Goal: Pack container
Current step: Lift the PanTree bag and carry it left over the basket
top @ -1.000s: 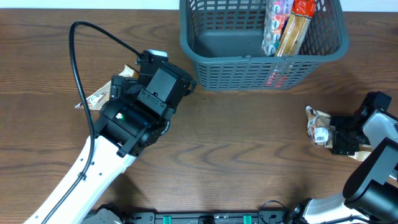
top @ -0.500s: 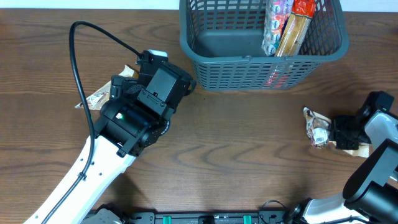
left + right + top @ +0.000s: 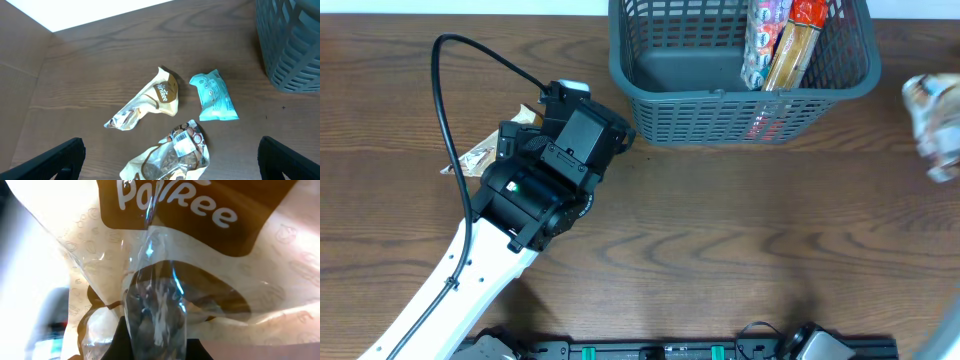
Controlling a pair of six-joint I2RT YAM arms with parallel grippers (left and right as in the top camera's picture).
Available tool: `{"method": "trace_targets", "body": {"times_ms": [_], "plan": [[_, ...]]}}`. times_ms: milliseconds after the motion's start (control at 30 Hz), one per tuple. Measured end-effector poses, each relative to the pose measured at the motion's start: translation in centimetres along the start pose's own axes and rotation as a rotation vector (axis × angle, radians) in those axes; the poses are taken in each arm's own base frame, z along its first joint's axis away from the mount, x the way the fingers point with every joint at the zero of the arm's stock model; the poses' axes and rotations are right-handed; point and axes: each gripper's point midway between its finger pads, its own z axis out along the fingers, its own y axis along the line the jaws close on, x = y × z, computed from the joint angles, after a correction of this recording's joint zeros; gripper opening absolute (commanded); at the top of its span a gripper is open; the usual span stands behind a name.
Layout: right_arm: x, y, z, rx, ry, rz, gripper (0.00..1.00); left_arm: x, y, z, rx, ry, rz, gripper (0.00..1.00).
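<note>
three loose snack packets lie on the wooden table below the left gripper, per the left wrist view: a twisted cream-and-brown packet, a teal packet just to its right and apart from it, and a barcode packet with a clear window, nearest the camera. the left fingers show only at the two lower corners of that view. they are spread wide and grip nothing.

container: upright at the far edge of the table, right of centre in the overhead view, open side up. two packets stand on end in its right-hand part, a striped tube packet and an orange-gold packet, touching each other. its left part shows bare floor. the left arm sits just beside the container's near-left corner, with a black cable looping off to the left.

right side: a held packet hangs blurred at the right edge of the overhead view, beside the container and outside it. in the right wrist view it fills the picture: cream film, brown panel with white lettering, clear window. the right gripper is mostly hidden. a dark shape at the bottom edge is probably a finger, and the jaws look closed on this packet.
</note>
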Motion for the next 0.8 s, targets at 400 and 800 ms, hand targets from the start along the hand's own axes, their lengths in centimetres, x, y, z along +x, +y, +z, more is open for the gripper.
{"method": "trace_targets", "body": {"times_ms": [400, 800], "plan": [[3.7, 13.9, -11.7, -0.568, -0.045, -0.583, 0.02, 0.0, 0.0, 0.0, 0.0, 0.0, 0.0, 0.99], [16.9, 17.4, 0.3, -0.522, 0.239, -1.003, 0.02, 0.0, 0.0, 0.0, 0.0, 0.001, 0.0, 0.99]]}}
